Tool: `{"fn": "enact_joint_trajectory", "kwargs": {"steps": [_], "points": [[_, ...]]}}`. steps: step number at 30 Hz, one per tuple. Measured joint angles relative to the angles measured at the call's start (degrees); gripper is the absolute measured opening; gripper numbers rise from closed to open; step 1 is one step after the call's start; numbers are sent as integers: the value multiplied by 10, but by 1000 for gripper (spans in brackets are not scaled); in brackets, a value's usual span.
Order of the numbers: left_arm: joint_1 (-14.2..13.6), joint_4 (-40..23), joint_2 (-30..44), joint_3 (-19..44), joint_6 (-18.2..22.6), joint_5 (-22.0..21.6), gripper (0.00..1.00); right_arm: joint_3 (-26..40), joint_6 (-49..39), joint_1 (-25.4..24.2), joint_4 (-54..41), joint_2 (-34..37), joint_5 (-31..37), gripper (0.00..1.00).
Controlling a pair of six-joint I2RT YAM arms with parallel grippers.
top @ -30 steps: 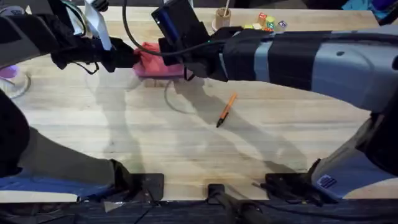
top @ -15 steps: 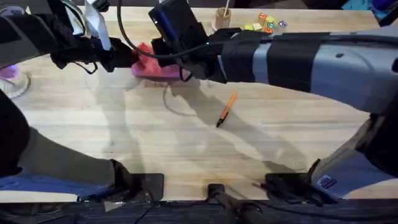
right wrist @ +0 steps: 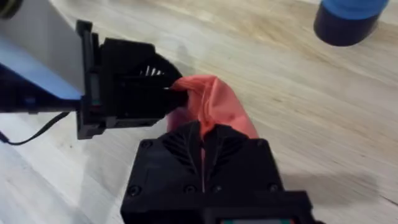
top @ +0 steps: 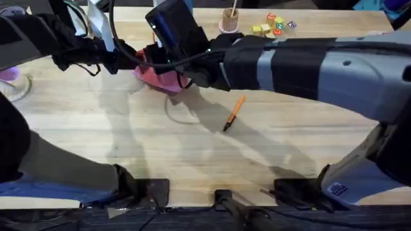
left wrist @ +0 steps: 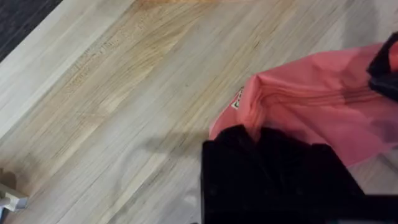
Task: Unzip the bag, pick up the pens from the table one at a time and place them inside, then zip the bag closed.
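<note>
Still lifted and bunched, the bag (top: 160,76) hangs near the table's (top: 192,147) far edge, pinched between my left gripper (top: 128,59) and right gripper (top: 183,76), both clamped on fabric. Pulling apart could tear my grip loose. One orange pen (top: 232,113) waits mid-table.

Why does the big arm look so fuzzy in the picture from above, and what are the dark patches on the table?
Overhead view: the right arm rises close under the camera, so it looks large and blurred, while the orange pen lower on the table stays sharper. The grey patches are the arms' soft shadows. Left wrist view: the pink bag looks slightly smeared.
</note>
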Motion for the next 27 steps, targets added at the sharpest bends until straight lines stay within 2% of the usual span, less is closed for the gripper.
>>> {"fn": "enact_joint_trajectory", "kwargs": {"steps": [27], "points": [[0, 2, 0, 0, 2, 0, 42, 3, 0, -2, -7, 27, -12, 31]]}}
